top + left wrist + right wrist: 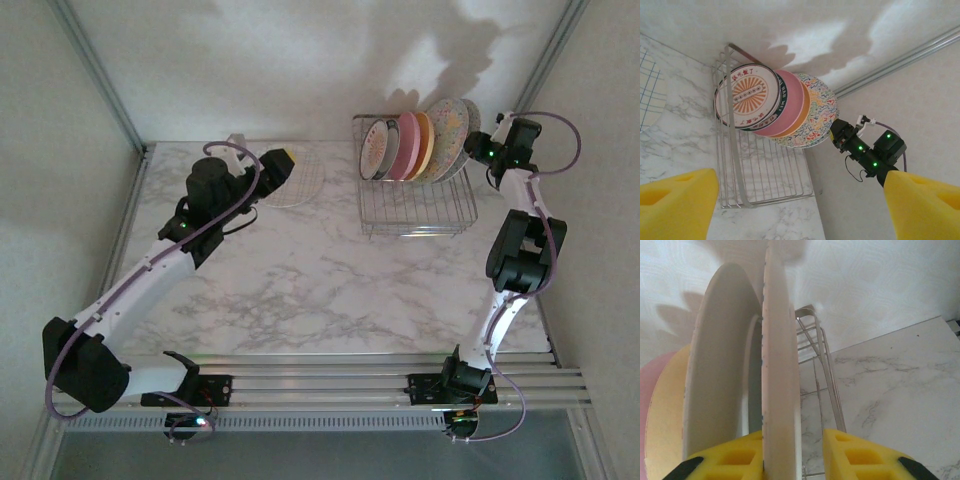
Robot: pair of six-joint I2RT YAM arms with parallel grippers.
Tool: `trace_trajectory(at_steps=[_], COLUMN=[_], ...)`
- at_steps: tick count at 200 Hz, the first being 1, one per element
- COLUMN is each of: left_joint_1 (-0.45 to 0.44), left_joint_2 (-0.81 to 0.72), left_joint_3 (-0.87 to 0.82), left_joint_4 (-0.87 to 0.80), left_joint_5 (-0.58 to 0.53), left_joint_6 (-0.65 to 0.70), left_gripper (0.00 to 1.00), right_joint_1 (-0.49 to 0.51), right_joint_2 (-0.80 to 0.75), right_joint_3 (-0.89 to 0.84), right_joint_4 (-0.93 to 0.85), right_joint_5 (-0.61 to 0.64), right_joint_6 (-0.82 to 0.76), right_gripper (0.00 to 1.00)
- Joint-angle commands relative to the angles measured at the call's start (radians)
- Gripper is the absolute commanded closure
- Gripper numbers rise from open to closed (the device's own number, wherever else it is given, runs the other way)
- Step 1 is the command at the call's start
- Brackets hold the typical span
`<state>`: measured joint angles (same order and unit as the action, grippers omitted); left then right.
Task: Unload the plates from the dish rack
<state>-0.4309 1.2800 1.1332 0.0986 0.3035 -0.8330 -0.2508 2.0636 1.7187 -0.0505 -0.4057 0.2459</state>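
The dish rack (pixel 415 215) stands at the back right with several plates (pixel 415 145) upright in it. In the left wrist view they are a white plate with a dark rim (pixel 747 95), a pink one (pixel 790 107), an orange one (pixel 802 117) and a speckled one (pixel 817 120). My right gripper (pixel 478 148) straddles the rim of the rightmost speckled plate (pixel 777 365). Its left finger (pixel 725 460) touches the plate, and a gap remains before the right finger (pixel 860 455). My left gripper (pixel 285 165) is open and holds nothing, left of the rack.
A white plate with a blue grid pattern (pixel 295 185) lies flat on the marble table (pixel 320 280) beside the left gripper. Walls close in behind and to the right of the rack. Rack wires (pixel 825 370) rise just right of the gripped plate's rim.
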Motion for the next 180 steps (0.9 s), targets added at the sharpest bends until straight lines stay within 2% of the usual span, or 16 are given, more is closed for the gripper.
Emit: trace_trajectory(at_steps=[1, 53, 142, 180], left_joint_1=[-0.010, -0.013, -0.014, -0.014], left_joint_2=[0.004, 0.008, 0.012, 0.009], left_joint_3=[0.035, 0.036, 0.031, 0.029], left_joint_4=[0.027, 0.028, 0.026, 0.028], left_joint_5=[0.025, 0.023, 0.022, 0.019], left_joint_6=[0.020, 0.018, 0.016, 0.018], left_gripper=[0.15, 0.15, 0.15, 0.15], right_joint_1=[-0.003, -0.001, 0.029, 0.049], right_joint_2=[0.034, 0.044, 0.024, -0.014], right_joint_3=[0.034, 0.042, 0.070, 0.064], right_joint_4=[-0.015, -0.021, -0.058, -0.055], right_joint_5=[-0.031, -0.049, 0.027, 0.096], right_joint_6=[-0.031, -0.052, -0.090, -0.120], right_gripper=[0.73, 0.79, 0.94, 1.00])
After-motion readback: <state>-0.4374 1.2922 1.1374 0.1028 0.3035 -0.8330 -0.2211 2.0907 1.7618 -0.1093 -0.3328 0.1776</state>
